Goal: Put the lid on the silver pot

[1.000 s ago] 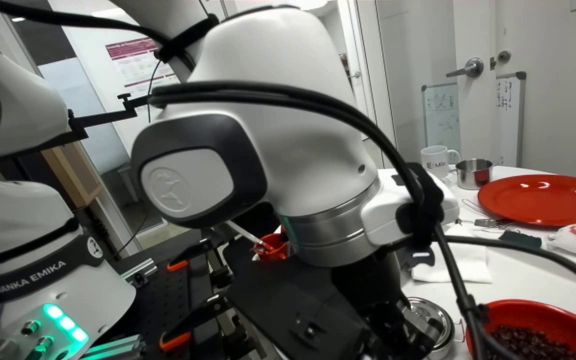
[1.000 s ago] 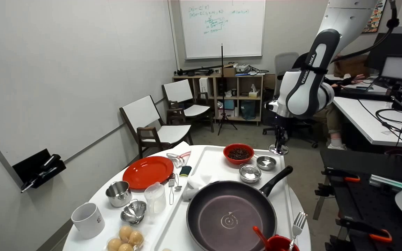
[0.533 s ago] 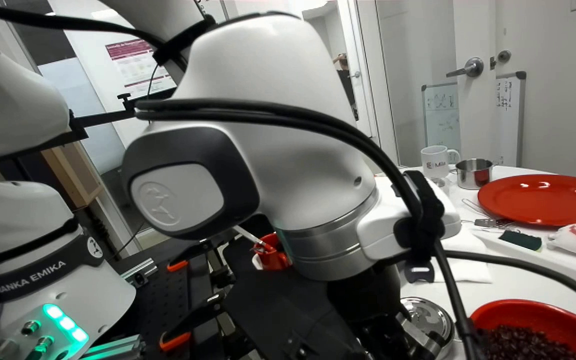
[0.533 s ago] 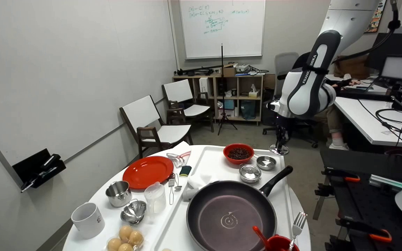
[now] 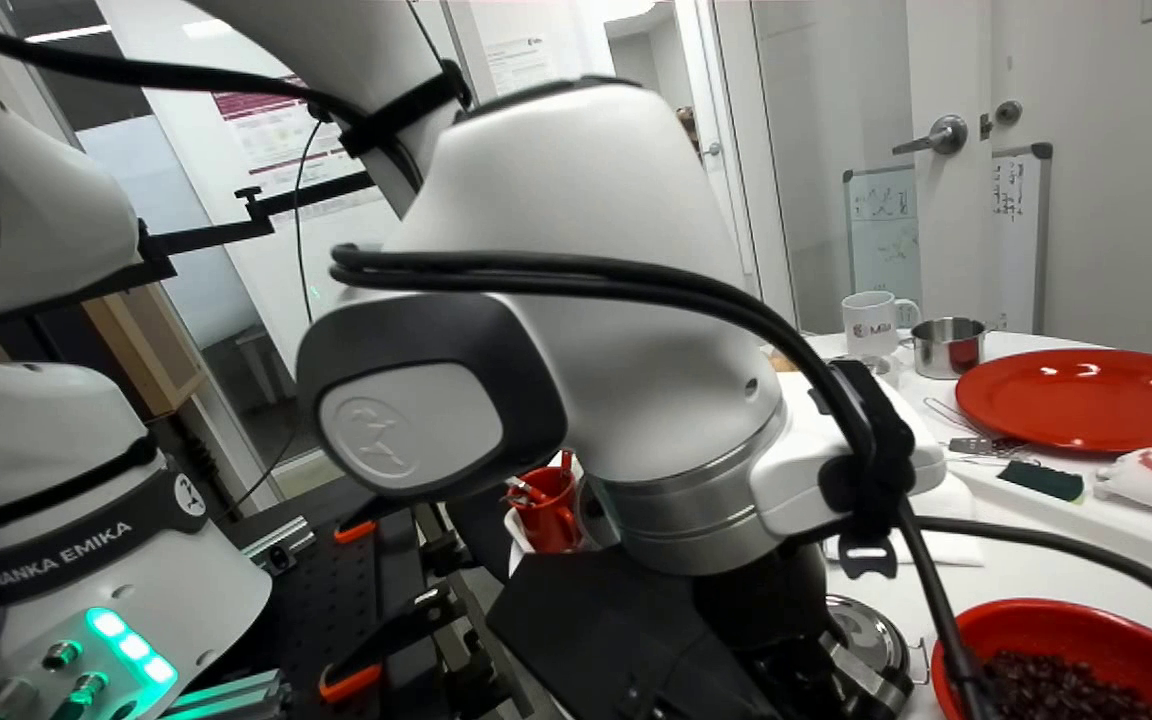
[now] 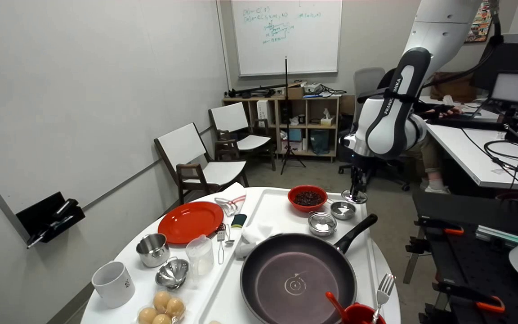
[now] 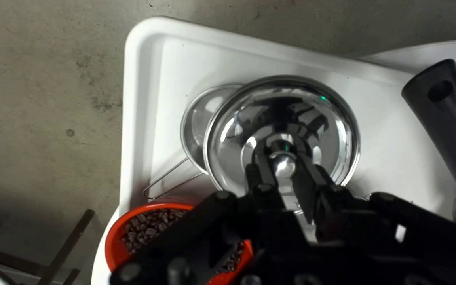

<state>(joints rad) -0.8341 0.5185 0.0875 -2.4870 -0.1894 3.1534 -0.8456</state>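
Clamping the lid [image 7: 277, 113], my gripper [image 7: 284, 158] partly obstructs the wrist view's red bowl [image 7: 113, 249], seen whole beside the pot [image 6: 342, 217] in an exterior view.

In an exterior view the arm [image 5: 636, 385] is a smooth white shell. At its eight o'clock sits a charcoal cap [image 5: 436, 332] with a grey panel [image 5: 411, 425] embossed with an emblem; at four o'clock, a small dark hole [image 5: 751, 388]. Black cables [image 5: 576, 285] cross it, and a black strap [image 5: 411, 112] circles it between ten and eleven o'clock. At five o'clock a silver collar [image 5: 696, 512] meets a white block [image 5: 791, 480]. The white base [image 5: 186, 590], at eight o'clock in that view, wears a dark band [image 5: 151, 508] lettered FRANKA EMIKA, its start partly hidden, with a round white badge [image 5: 189, 494] at the lettering's two o'clock and three glowing green lights [image 5: 133, 645] at its five o'clock. In the wrist view the claw [image 7: 283, 158] is matt black and angular, with round greyish bolt heads [image 7: 223, 194].
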